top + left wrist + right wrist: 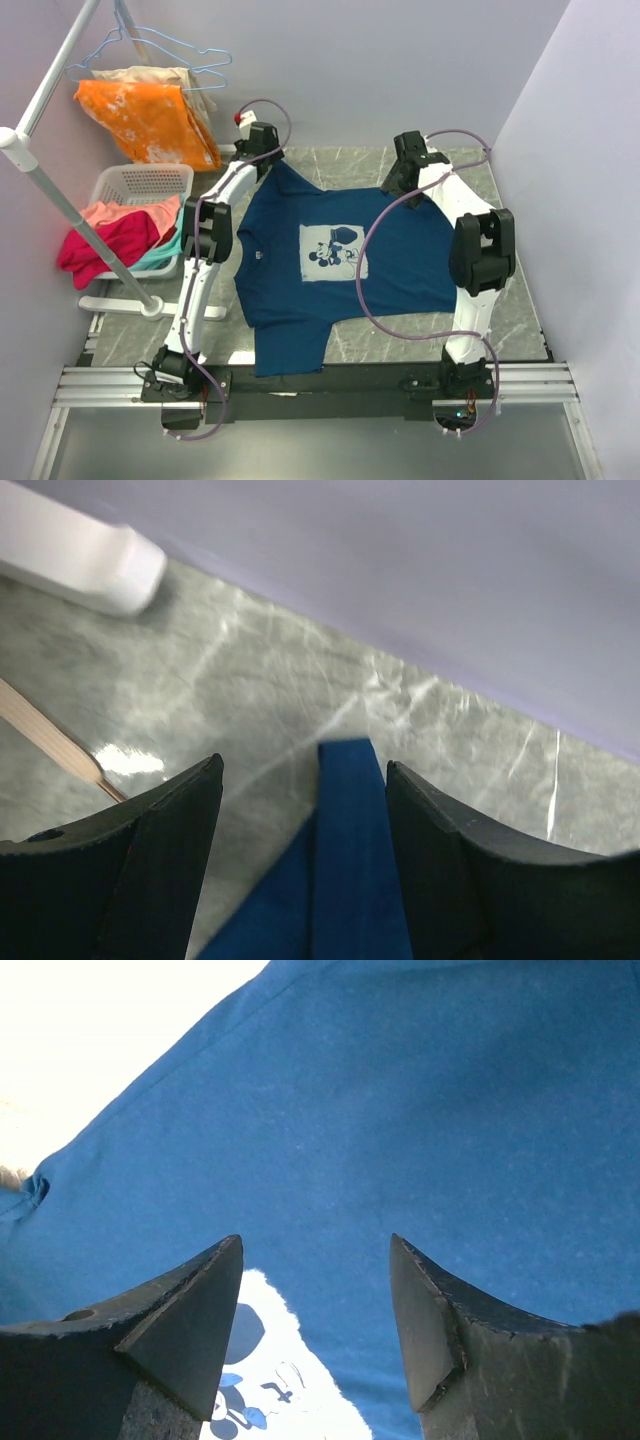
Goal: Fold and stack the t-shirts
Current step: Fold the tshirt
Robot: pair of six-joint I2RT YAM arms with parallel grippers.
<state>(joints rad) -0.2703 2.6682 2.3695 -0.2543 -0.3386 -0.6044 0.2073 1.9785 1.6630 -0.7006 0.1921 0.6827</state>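
A navy blue t-shirt (330,250) with a pale square cartoon-mouse print (333,252) lies spread flat on the grey marble table (500,310). My left gripper (262,150) is at the shirt's far left sleeve. In the left wrist view its jaws (303,763) stand open, with a narrow strip of blue sleeve (350,860) lying between them, close to the right finger. My right gripper (405,165) hovers at the shirt's far right side. It is open (316,1239) just above the cloth (420,1100), with a corner of the print (290,1390) showing beneath it.
A white laundry basket (140,185) with pink, red and teal clothes stands on the table's left. An orange garment (150,120) hangs on a white rack (60,200) above it. The rack's foot (100,565) and a wooden stick (50,740) lie near the left gripper. Walls close off the back and right.
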